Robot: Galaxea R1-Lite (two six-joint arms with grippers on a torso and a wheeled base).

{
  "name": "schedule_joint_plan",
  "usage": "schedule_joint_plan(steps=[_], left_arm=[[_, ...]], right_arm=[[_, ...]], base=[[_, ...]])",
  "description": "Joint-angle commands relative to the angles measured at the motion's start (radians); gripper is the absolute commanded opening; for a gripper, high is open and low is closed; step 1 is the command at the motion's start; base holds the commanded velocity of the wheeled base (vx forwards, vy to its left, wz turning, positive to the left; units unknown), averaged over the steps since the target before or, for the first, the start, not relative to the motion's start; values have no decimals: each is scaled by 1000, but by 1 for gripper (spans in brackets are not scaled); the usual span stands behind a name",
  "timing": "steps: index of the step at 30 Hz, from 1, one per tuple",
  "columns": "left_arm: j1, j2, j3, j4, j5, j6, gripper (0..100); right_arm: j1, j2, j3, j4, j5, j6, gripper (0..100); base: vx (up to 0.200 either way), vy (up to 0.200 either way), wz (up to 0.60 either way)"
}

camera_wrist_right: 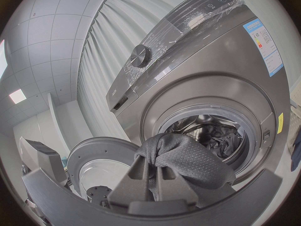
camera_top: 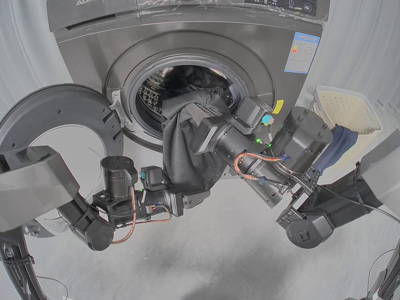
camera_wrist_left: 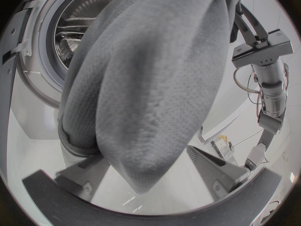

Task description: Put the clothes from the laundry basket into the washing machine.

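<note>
Head view showed a black garment (camera_top: 183,146) hanging in front of the washing machine (camera_top: 266,63) drum mouth, down past its rim at 6 o'clock. At the garment's top, the right gripper (camera_wrist_right: 152,167) had its fingers pinched closed on a bunched fold. Below, the left gripper (camera_wrist_left: 142,156) held its fingers spread wide, with hanging cloth between them. At 3 o'clock stood the laundry basket (camera_top: 346,109), a blue cloth (camera_top: 339,144) over its rim. The open door (camera_top: 58,121) lay at 9 o'clock.
</note>
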Motion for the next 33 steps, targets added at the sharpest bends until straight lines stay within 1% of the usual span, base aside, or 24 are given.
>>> schedule_joint_plan(steps=[1,12,20,24,25,28,30,33], left_arm=[[-12,-21,17,-3,-1,-1,0],[-64,-145,98,-6,1,-1,0],[-65,-178,123,-29,-1,-1,0],[-65,-178,135,-69,1,-1,0],[-65,-179,138,-81,1,-1,0],[-62,-193,141,-107,4,-3,0],[-62,-211,141,-115,4,-4,0],[-62,-234,140,-118,7,-23,0]], right_arm=[[-3,2,-1,-2,0,0,0],[-16,10,4,-2,1,0,0],[-17,31,7,-29,3,-4,0],[-14,31,8,-31,3,-4,0],[-16,31,8,-31,4,-4,100],[-16,24,37,-31,9,-6,100],[-17,8,76,-31,11,-6,100],[-17,-16,129,-36,11,-9,100]], base=[[0,0,0],[0,0,0],[0,0,0],[0,0,0],[0,0,0],[0,0,0],[0,0,0],[0,0,0]])
